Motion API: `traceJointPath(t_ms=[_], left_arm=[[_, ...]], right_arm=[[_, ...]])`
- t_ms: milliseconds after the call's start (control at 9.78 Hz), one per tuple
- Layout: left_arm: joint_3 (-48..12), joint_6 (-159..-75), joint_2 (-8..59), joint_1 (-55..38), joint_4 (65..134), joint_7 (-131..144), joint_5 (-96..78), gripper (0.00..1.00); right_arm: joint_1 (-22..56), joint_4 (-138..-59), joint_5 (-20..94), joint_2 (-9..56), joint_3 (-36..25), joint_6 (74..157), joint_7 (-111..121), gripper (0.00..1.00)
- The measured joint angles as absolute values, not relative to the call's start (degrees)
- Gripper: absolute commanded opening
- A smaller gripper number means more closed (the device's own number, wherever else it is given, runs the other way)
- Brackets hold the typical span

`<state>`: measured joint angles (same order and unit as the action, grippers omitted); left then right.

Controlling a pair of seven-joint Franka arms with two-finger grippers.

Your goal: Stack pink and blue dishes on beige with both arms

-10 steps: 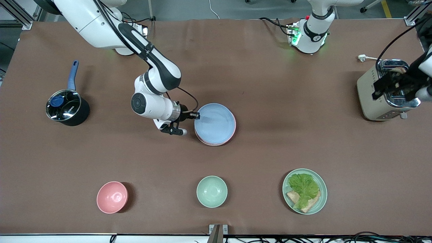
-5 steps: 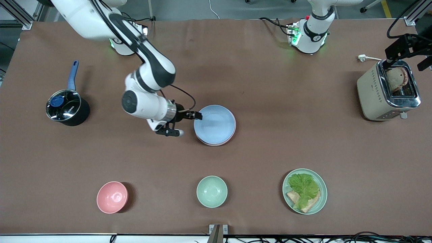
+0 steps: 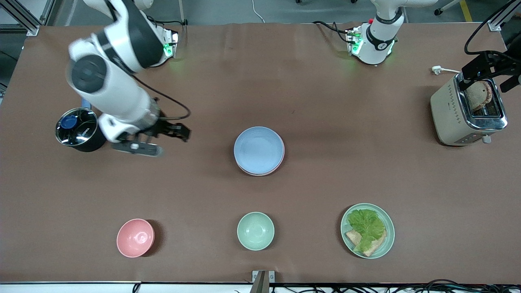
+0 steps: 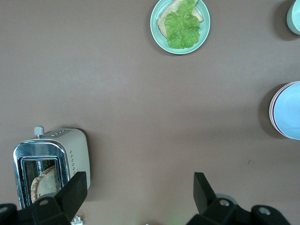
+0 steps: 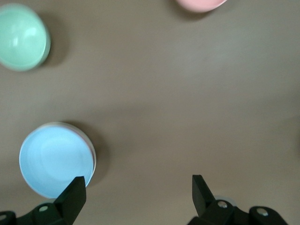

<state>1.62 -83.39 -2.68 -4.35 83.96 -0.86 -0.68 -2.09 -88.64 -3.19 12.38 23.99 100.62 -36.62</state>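
The light blue plate (image 3: 259, 149) lies on top of a stack in the middle of the table. A thin pink plate rim (image 4: 272, 111) shows just under it. The beige plate is hidden beneath them. My right gripper (image 3: 182, 133) is open and empty. It hangs over bare table between the stack and the pot, apart from the plates; its wrist view shows the blue plate (image 5: 55, 159) beside one finger. My left gripper (image 3: 493, 73) is open and empty, high over the toaster at the left arm's end of the table.
A toaster (image 3: 468, 109) holding a bread slice stands at the left arm's end, and a lidded black pot (image 3: 79, 130) with a blue handle at the right arm's end. Near the front edge sit a pink bowl (image 3: 135, 237), a pale green bowl (image 3: 255, 230) and a green plate with lettuce and bread (image 3: 367, 230).
My right gripper has pulled away from the blue plate's rim and swung up toward the pot. The blue plate stays on the stack. My left gripper rose off the toaster.
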Motion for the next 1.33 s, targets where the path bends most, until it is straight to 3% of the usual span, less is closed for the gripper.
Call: traceJointPath(t_ms=[409,614,920,1330], left_arm=[[-1.4,-83.4,-3.5,-1.7,83.8,1.0,-0.7,1.00],[-1.5,-83.4,-3.3,-1.6,84.0,1.2,-0.7,1.00],[-1.6,-83.4,-2.7,-1.6,84.1,1.2,-0.7,1.00],[-1.6,-83.4,-2.3,-1.6,84.1,1.2,-0.7,1.00]], right_arm=[[-3.6,-84.5,-4.0,4.7,6.7,91.4,-19.2,1.00],[-4.3,-81.6,-4.0,4.1,0.5,89.5,-12.9,1.00],[-4.1,-80.1,-2.3,3.9,-1.0,84.4,-8.1,1.00],[-3.2,-82.3,-1.8,2.8,-0.8,84.9,-8.1,1.00]])
